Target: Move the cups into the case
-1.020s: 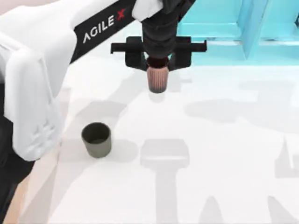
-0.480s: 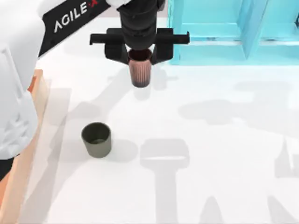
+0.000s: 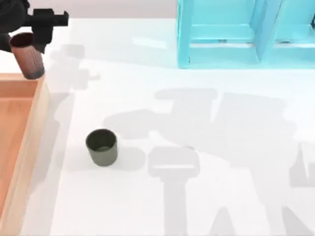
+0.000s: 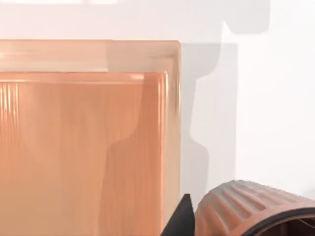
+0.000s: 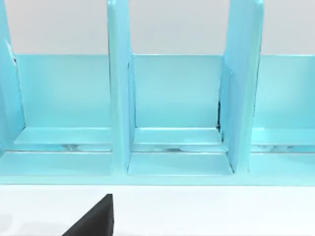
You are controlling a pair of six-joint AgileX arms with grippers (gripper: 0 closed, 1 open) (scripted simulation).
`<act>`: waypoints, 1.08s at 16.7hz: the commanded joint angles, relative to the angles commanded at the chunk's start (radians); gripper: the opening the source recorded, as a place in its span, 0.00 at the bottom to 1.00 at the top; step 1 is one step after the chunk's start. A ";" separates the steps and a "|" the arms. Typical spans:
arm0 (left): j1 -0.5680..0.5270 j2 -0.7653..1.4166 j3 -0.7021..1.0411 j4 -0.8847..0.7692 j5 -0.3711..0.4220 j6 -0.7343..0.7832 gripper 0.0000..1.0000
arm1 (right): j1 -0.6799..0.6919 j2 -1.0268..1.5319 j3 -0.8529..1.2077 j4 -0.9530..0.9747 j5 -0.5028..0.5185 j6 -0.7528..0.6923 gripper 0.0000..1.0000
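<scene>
Hanging from our left gripper at the far left of the tabletop, the copper-brown cup is up in the air, mouth upward and slightly tilted, its ribbed wall clamped between the closed jaws. It sits just above the far right corner of the case, about over the light rim rather than clearly over the orange-tan floor. In the left wrist view the cup's ribbed side and dark rim show close up, with one dark fingertip against it and the case's corner below and beside it.

We see the olive-green cup standing upright on the tabletop to the right of the case, well apart from it and from the lifted cup, nearer to us than the latter.

A cyan shelf unit stands at the far right of the tabletop. Our right wrist view faces its compartments, with a dark fingertip at the frame's edge; we cannot tell how the right jaws stand.
</scene>
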 joint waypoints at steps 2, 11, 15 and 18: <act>0.190 -0.149 -0.147 0.014 0.049 0.156 0.00 | 0.000 0.000 0.000 0.000 0.000 0.000 1.00; 0.679 -0.784 -0.792 0.077 0.227 0.631 0.00 | 0.000 0.000 0.000 0.000 0.000 0.000 1.00; 0.720 -0.848 -0.858 0.083 0.247 0.678 0.00 | 0.000 0.000 0.000 0.000 0.000 0.000 1.00; 0.717 -0.844 -0.856 0.081 0.245 0.678 0.00 | 0.000 0.000 0.000 0.000 0.000 0.000 1.00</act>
